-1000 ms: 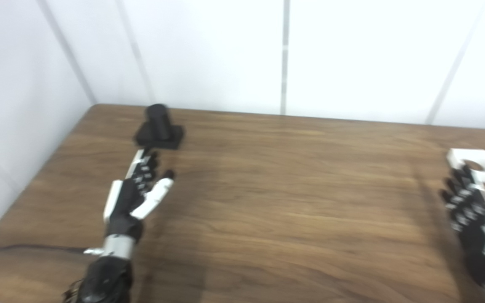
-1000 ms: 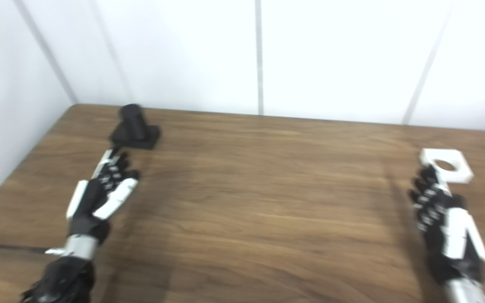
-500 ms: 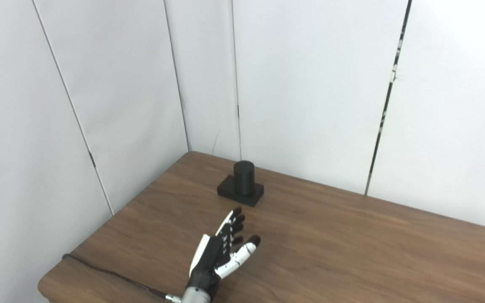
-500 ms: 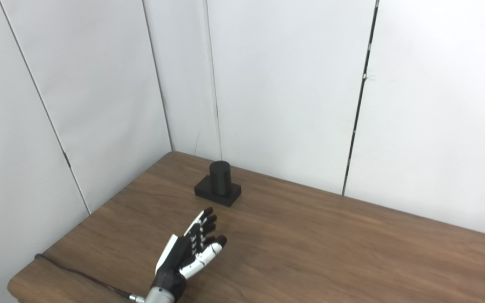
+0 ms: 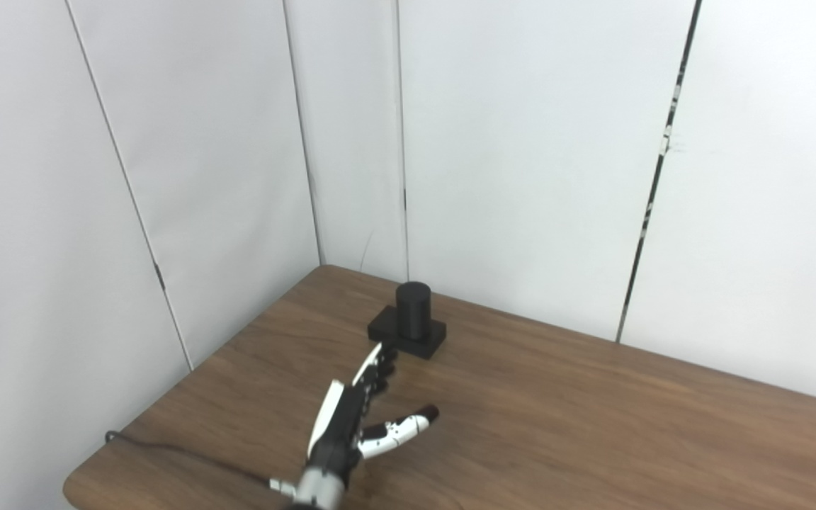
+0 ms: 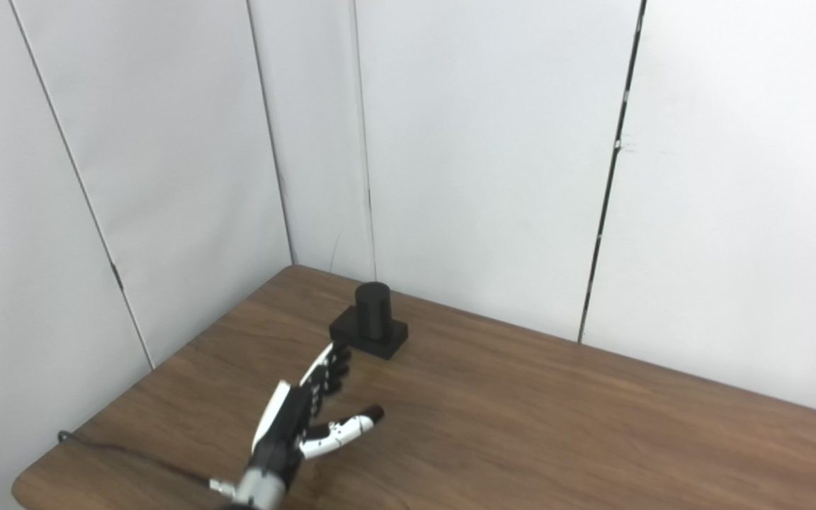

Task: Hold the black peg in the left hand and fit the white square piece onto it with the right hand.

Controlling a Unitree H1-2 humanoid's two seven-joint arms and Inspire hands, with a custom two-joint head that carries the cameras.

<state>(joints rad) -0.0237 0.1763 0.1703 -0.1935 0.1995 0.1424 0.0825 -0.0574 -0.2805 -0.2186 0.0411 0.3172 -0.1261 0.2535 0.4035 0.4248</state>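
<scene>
The black peg, a short cylinder on a square black base, stands upright near the far left corner of the wooden table. My left hand hovers just in front of it, open, fingers stretched toward the base and thumb spread to the right. Its fingertips are close to the base's near edge; I cannot tell if they touch. The hand holds nothing. Neither the white square piece nor my right hand shows in either view.
White wall panels close the table in at the back and left, right behind the peg. A thin dark cable runs along the table's near left edge toward my left wrist.
The camera has swung left and up, so the right hand and white piece have left the picture. My left hand has moved forward toward the peg's base, thumb spreading wider.
</scene>
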